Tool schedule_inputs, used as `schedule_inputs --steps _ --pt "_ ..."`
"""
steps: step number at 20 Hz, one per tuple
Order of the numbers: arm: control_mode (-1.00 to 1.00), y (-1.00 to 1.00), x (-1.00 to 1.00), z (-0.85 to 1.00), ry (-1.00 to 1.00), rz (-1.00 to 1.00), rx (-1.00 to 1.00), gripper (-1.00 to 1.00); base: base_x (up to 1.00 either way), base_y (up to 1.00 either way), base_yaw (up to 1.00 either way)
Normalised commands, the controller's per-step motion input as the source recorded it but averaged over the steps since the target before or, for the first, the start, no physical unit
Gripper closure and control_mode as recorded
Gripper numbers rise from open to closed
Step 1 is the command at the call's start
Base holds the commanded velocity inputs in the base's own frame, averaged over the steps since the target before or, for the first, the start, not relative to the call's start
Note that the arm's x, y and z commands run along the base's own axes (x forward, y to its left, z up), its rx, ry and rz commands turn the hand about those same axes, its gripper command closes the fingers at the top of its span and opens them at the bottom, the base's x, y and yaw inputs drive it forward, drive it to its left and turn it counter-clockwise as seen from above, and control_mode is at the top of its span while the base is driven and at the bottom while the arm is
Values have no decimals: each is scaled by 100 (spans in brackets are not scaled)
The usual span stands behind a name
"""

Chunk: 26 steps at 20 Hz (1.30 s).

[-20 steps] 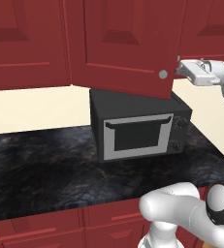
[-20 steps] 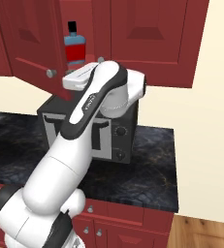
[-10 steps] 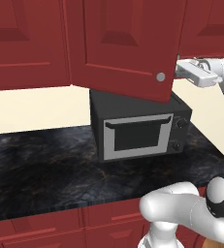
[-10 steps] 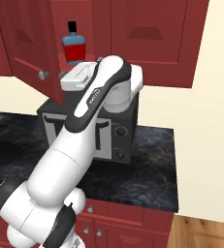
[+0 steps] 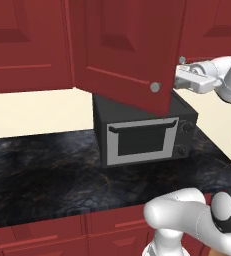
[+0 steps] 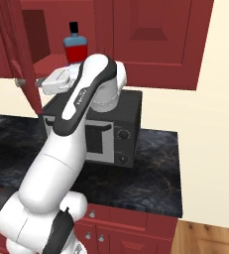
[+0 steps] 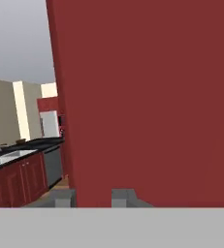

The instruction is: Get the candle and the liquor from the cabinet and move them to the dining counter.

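The liquor (image 6: 76,45), a squat bottle with a blue top, red label and black cap, stands on the red shelf of the open cabinet (image 6: 50,60). The cabinet door (image 5: 127,50) hangs swung out, its round silver knob (image 5: 155,87) near the lower corner. My gripper (image 6: 39,85) is at the door's free edge beside the knob (image 6: 20,82), below and left of the bottle. In the hand view my gripper (image 7: 94,196) is open, its fingertips (image 7: 64,196) a little apart in front of the door's face (image 7: 152,97). The candle and the dining counter are out of view.
A black microwave (image 5: 142,132) sits on the black marbled counter (image 5: 47,175) right under the cabinet, close below my arm (image 6: 81,104). Shut red wall cabinets (image 6: 155,39) flank the open one. Red drawers (image 5: 42,235) run under the counter.
The fingers have parted from shut to slightly open. The door has swung wider, its knob moving left and down in the left base view, and my hand has followed it.
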Motion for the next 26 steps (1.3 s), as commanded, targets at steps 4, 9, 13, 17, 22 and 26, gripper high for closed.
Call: schedule_inputs --steps 4,9,13,17,22,26 --pt "-100 99 -23 -35 1 0 0 100 0 0 0" --pt "-100 94 -26 -23 0 0 0 100 0 0 0" --pt "-100 68 -23 -9 0 -4 0 100 0 0 0" --pt "-100 57 -1 -2 0 -5 0 100 0 0 0" --pt "-100 55 0 0 0 -5 0 100 0 0 0" --pt "-100 59 0 -2 0 -5 -1 100 0 0 0"
